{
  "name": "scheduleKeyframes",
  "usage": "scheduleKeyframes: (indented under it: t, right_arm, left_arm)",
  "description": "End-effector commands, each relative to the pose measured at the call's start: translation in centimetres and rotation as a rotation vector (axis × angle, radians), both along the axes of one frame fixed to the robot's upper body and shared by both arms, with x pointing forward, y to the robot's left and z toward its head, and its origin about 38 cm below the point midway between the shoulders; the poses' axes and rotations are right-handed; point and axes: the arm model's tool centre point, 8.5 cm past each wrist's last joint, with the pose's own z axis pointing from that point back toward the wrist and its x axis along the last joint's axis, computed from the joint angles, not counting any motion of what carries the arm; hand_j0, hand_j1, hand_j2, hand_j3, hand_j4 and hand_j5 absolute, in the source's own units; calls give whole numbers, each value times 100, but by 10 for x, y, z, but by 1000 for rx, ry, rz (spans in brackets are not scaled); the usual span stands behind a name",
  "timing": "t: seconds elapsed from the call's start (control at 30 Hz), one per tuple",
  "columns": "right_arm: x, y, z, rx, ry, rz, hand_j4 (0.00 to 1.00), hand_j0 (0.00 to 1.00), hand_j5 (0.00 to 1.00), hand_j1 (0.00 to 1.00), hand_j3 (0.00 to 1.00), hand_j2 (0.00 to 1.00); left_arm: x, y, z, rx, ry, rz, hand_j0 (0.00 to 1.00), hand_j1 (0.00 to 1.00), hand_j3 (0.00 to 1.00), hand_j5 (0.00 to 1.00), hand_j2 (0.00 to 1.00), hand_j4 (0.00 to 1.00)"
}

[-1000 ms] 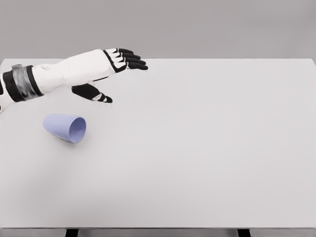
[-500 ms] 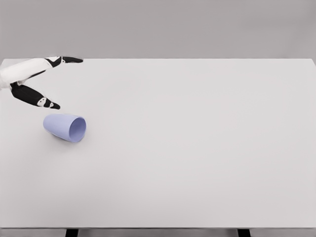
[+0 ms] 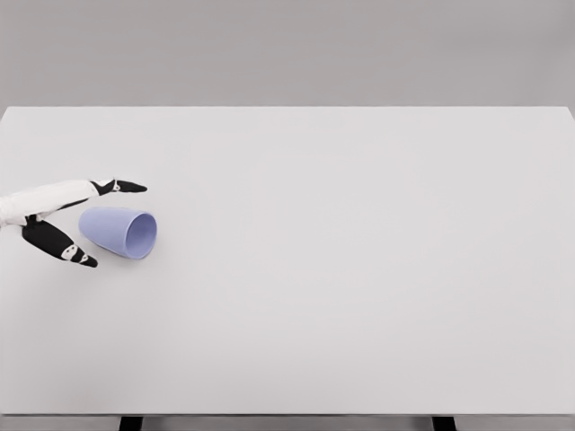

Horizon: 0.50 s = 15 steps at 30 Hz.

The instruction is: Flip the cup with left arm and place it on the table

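The table (image 3: pixel 359 314) is big and white, and it fills most of the view. At the very bottom, two dark legs peek out under its near edge.

A bit farther in, on the left side, lies the cup (image 3: pixel 119 232). It is light purple-blue. It is not standing up — it lies on its side on the table top. Its open mouth faces the right and a little toward the camera, so you can see into it. Its closed bottom points to the left and away.

Right next to the cup is the left hand (image 3: pixel 56 218). It comes in from the left edge of the picture. The hand is white with black fingers. It is spread wide and holds nothing. The thumb (image 3: pixel 67 248) is low, pointing down and to the right, just left of the cup's closed end. The long fingers (image 3: pixel 121 187) reach out above, just past the far side of the cup. So the cup's closed end sits in the gap between thumb and fingers. I cannot tell if the hand touches the cup — it looks very close, but there seems to be a thin bit of table between them.

Beyond the cup and hand, the table runs on to its far edge. Behind that is a plain gray wall (image 3: pixel 287 54).
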Motion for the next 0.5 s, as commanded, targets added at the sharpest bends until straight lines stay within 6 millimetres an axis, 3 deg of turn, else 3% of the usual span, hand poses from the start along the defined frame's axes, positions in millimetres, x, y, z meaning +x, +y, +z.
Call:
scheduleKeyframes:
  t: [0.0, 0.13, 0.47]
  right_arm:
    - [0, 0, 0, 0, 0, 0, 100, 100, 100, 100, 100, 100]
    - [0, 0, 0, 0, 0, 0, 100, 100, 100, 100, 100, 100]
    - [0, 0, 0, 0, 0, 0, 100, 100, 100, 100, 100, 100]
  left_arm:
    - [2, -5, -4, -3, -3, -10, 100, 100, 100, 100, 100, 100]
    - [9, -12, -19, 37, -22, -23, 100, 100, 100, 100, 100, 100]
    - [20, 1, -40, 77, -11, 29, 100, 100, 100, 100, 100, 100]
